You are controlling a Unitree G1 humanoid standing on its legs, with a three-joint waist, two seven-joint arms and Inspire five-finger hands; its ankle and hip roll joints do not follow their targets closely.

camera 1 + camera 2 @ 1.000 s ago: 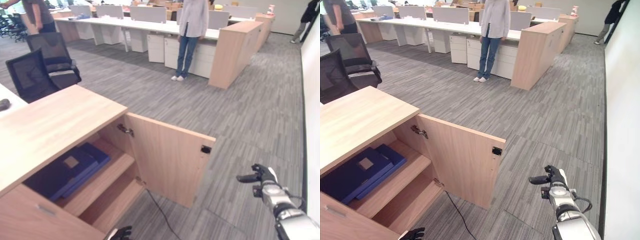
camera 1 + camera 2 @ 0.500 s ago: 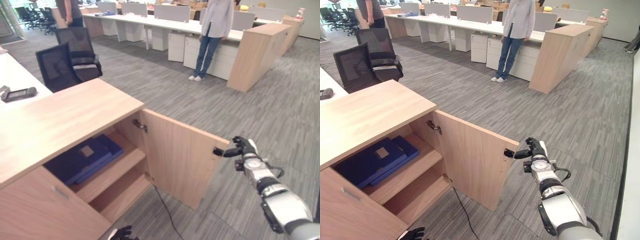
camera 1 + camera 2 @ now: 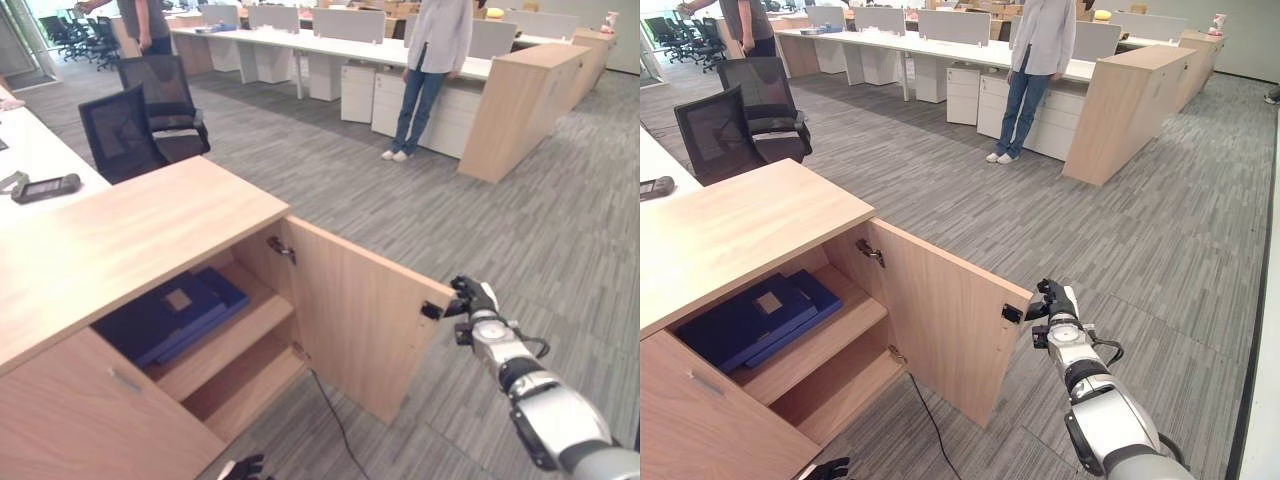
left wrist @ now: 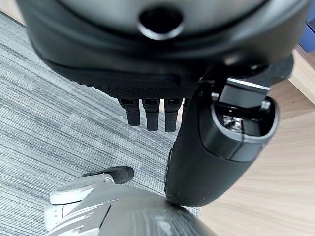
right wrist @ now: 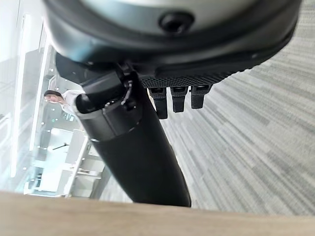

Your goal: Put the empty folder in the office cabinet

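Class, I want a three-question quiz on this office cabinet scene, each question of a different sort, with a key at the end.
1. True or false: the cabinet door stands open.
2. Where do the blue folders lie: A) upper shelf, B) lower shelf, C) cabinet top?
3. Fill in: the right hand is at the door's free ____, by the black catch.

Key
1. True.
2. A: they lie stacked on the upper shelf; the lower shelf is bare.
3. Edge. The left hand hangs low by the cabinet's front.

Silver-grey arm, dark right hand (image 3: 470,298)
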